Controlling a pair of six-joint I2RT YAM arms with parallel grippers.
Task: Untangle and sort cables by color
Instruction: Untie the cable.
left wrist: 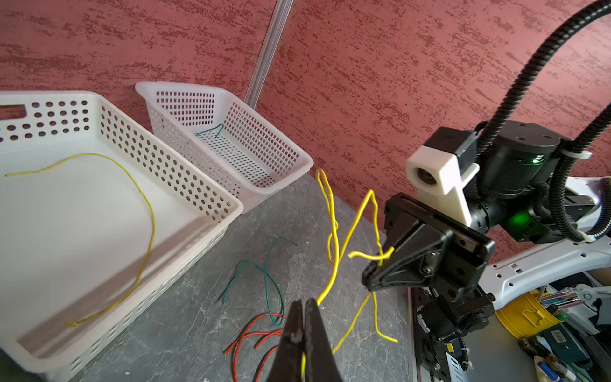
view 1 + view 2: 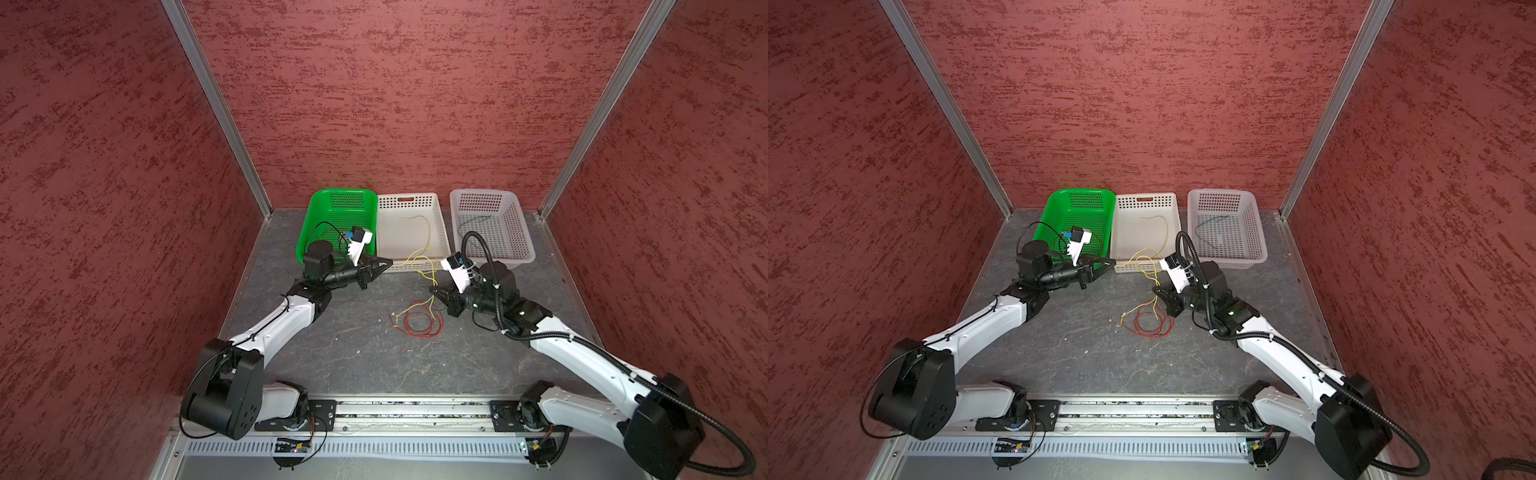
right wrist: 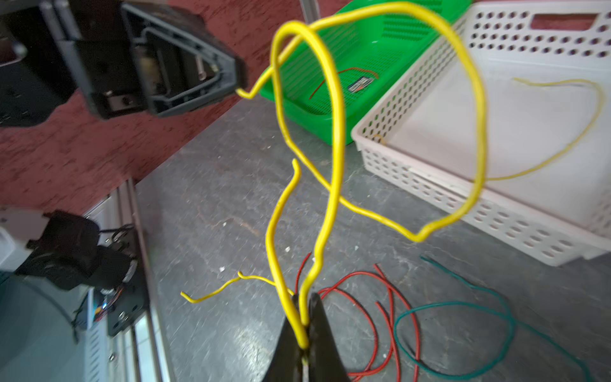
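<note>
A bundle of yellow cables (image 3: 338, 132) hangs looped in the air between my two grippers, in front of the middle basket. My left gripper (image 1: 303, 301) is shut on one yellow strand and points right in both top views (image 2: 390, 262). My right gripper (image 3: 305, 299) is shut on two yellow strands lower down, well above the table (image 2: 431, 288). Under the bundle, red cables (image 2: 417, 333) lie coiled on the table, with a blue-green cable (image 3: 456, 303) curled beside them. The hanging yellow strands trail down to the red coil.
Three baskets stand in a row at the back. The green basket (image 2: 324, 199) holds a red cable (image 3: 350, 70). The middle white basket (image 2: 441, 216) holds a yellow cable (image 2: 427, 232). The right white basket (image 2: 519, 226) holds a blue-green cable (image 1: 211, 131). Red walls close in three sides.
</note>
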